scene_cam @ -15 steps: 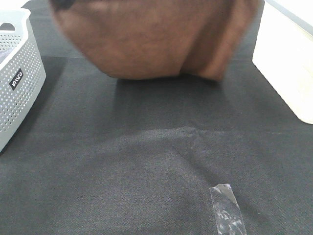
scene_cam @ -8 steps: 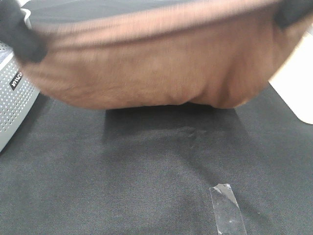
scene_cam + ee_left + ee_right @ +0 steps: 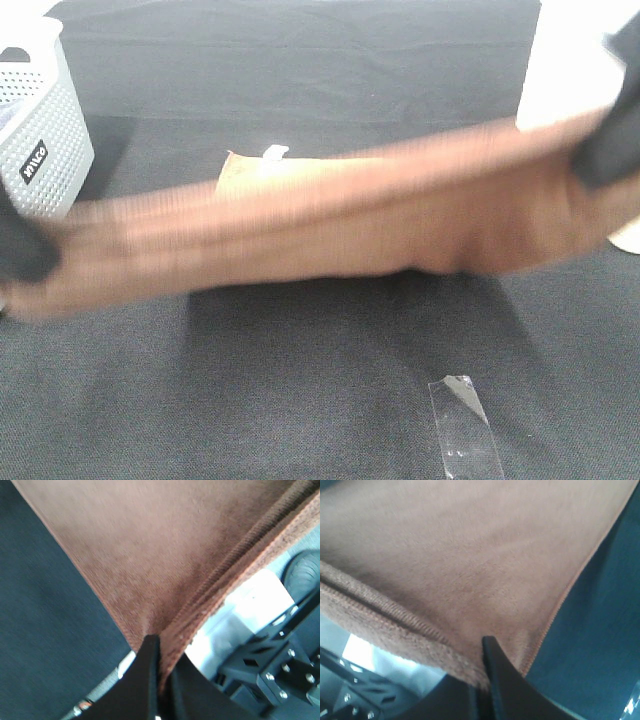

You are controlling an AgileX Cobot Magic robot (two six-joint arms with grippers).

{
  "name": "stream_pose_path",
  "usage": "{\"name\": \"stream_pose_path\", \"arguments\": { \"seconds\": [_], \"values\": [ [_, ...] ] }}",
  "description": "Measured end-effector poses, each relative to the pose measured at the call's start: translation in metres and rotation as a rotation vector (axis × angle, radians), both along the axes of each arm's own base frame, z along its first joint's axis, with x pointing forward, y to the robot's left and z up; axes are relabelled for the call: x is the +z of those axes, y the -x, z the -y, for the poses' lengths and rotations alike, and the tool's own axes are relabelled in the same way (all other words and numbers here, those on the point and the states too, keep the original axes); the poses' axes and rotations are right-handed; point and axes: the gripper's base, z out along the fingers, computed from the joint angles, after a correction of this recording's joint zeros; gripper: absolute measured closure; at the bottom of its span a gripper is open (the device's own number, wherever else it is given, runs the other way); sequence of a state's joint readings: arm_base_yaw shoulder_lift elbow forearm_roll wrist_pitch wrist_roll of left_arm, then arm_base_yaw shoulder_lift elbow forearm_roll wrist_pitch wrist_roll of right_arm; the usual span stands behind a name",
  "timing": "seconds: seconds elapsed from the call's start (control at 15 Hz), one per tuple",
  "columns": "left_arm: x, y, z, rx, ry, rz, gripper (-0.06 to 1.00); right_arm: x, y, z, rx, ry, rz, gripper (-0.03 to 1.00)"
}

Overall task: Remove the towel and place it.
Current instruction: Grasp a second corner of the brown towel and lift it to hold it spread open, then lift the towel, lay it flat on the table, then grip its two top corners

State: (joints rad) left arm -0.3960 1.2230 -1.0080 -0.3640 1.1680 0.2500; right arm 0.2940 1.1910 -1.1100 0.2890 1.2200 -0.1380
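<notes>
A large rectangular brown terry-cloth towel (image 3: 330, 225) is stretched, motion-blurred, from left to right above the black cloth-covered table (image 3: 300, 400). The left gripper (image 3: 161, 675) is clamped on its left corner hem and the right gripper (image 3: 482, 677) on its right. The towel's far edge, with a small white tag (image 3: 275, 152), lies on the table to the right of a grey perforated plastic basket (image 3: 45, 140), while a strip of clear tape (image 3: 465, 425) sits on the near side.

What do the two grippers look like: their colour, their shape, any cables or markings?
Both are plain black. The left gripper has smooth, flat fingers that taper to narrow tips. The right gripper shows one similar pointed finger. No cables or markings show on them. In the high view both are only dark blurs.
</notes>
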Motion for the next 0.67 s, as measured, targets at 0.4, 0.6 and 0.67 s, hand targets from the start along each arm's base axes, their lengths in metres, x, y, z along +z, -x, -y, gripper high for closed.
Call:
{"name": "stream_pose_path", "arguments": {
  "seconds": [0.4,0.6,0.67],
  "values": [
    [-0.021,0.006,-0.001,0.004,-0.011,-0.08,0.94,-0.046,0.007,0.003,-0.019,0.04,-0.094,0.97],
    [-0.021,0.007,0.0,0.035,0.008,-0.099,0.94,-0.054,0.008,0.005,-0.022,0.061,-0.094,0.97],
    [-0.02,0.007,0.001,0.044,0.017,-0.106,0.94,-0.054,0.008,0.006,-0.022,0.064,-0.09,0.97]
  ]
}}
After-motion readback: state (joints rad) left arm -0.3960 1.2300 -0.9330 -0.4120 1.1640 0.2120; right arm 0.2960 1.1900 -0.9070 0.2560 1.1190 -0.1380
